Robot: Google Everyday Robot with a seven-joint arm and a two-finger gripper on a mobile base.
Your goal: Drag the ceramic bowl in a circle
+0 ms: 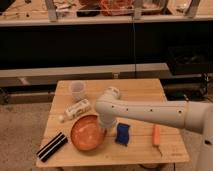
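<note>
The ceramic bowl (87, 133) is wide, shallow and orange, and sits at the front left of the wooden table (142, 92). My white arm reaches in from the right and bends down at the bowl's right rim. The gripper (106, 125) is at that rim, mostly hidden behind the arm's own wrist. The bowl stands upright on the table.
A translucent white cup (77, 90) stands at the back left. A white bottle (76, 110) lies just behind the bowl. A blue sponge (122, 134) lies right of the bowl, an orange stick-like item (157, 135) further right, and a black bar (52, 146) at the front left corner.
</note>
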